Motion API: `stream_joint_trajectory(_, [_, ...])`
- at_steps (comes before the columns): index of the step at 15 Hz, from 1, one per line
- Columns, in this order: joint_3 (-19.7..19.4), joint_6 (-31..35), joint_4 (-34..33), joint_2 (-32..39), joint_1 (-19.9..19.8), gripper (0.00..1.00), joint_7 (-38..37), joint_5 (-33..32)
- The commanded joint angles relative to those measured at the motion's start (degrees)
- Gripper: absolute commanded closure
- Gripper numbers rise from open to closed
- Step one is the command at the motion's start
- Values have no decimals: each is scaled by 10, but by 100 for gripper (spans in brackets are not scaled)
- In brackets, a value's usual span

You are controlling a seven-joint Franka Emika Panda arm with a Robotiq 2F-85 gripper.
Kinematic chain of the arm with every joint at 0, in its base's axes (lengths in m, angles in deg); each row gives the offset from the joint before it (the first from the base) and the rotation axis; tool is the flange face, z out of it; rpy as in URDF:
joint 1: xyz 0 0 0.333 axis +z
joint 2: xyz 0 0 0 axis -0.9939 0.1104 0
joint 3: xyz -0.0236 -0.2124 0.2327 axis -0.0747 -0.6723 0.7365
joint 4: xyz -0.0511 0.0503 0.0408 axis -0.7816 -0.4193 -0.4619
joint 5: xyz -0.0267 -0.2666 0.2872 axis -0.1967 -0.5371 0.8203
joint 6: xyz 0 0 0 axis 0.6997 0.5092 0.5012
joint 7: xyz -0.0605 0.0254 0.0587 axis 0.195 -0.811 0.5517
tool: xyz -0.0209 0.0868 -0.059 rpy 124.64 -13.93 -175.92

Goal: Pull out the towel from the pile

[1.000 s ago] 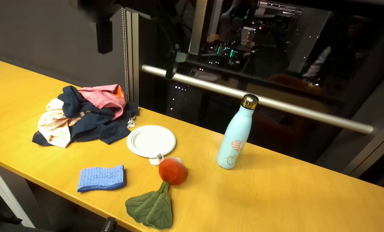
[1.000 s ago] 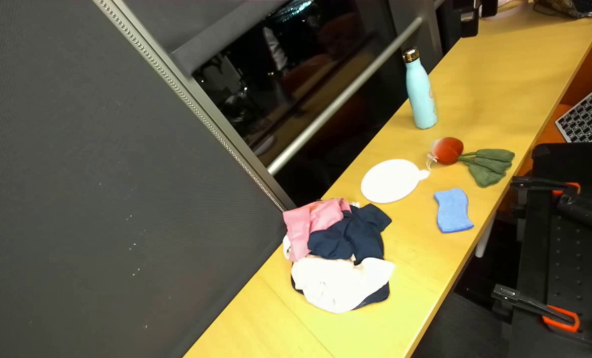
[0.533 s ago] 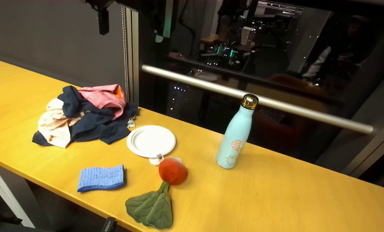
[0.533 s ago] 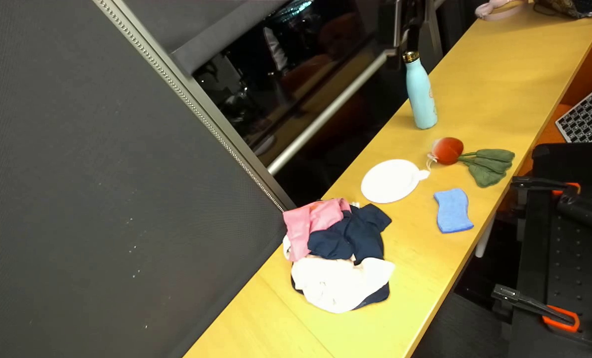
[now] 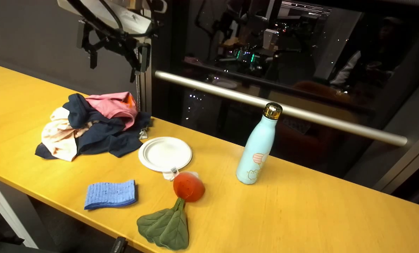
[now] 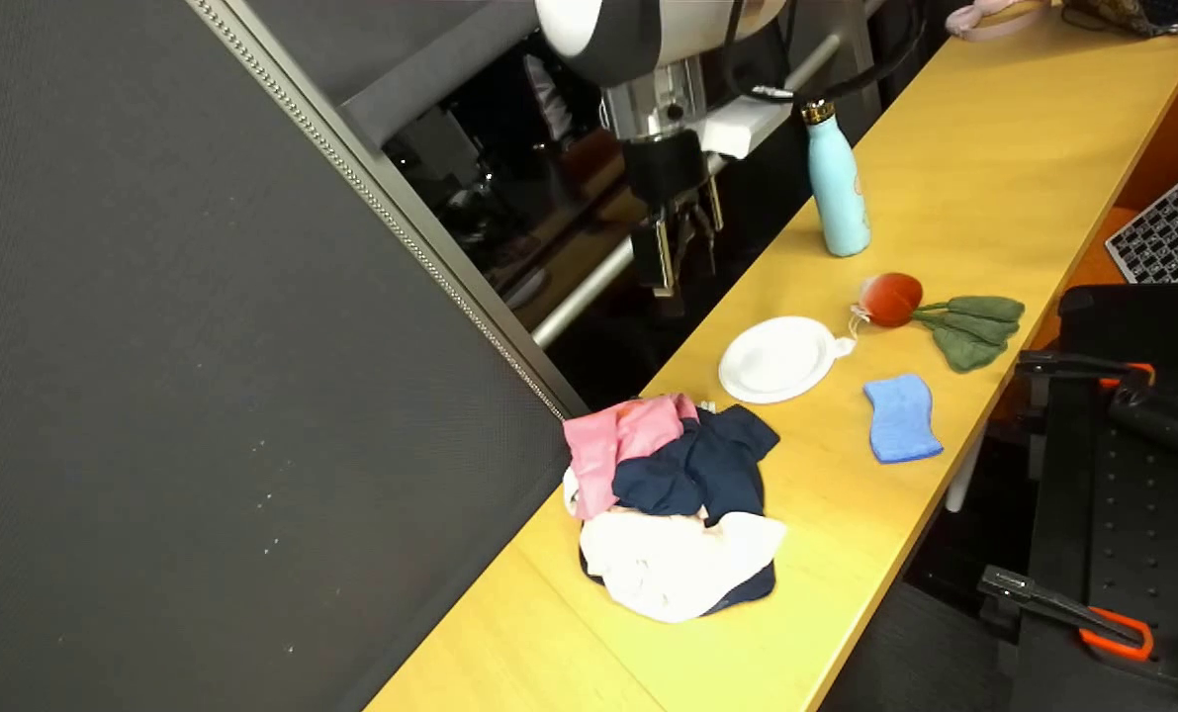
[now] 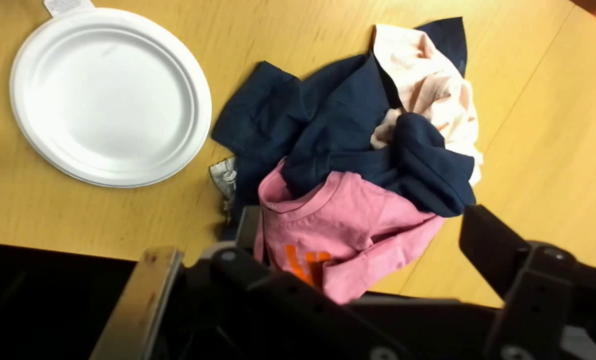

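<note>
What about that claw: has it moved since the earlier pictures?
Yes: in an exterior view the gripper has moved left and down, closer to the unmoved clothes pile.

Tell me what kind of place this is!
Probably an office or a robot lab, though I can't be sure. There's a robot arm, what looks like a computer keyboard, and a big dark window behind the long wooden table.

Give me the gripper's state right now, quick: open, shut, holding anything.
Gripper: open, holding nothing; its fingers are spread wide and it hangs clear of the pile of clothes.
</note>
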Motion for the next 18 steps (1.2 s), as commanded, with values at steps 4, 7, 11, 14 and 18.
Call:
stream_joint_trajectory(4, [44,10,-106,119,-39,0,-8,-38])
stream_joint_trajectory(7, [56,12,-152,170,-36,0,-22,-63])
stream_joint_trajectory(11, [69,30,-216,237,-25,0,-55,-98])
stream_joint_trajectory(14, [65,65,-251,272,-11,0,-95,-135])
stream_joint_trajectory(18, [69,66,-287,308,0,0,-123,-156])
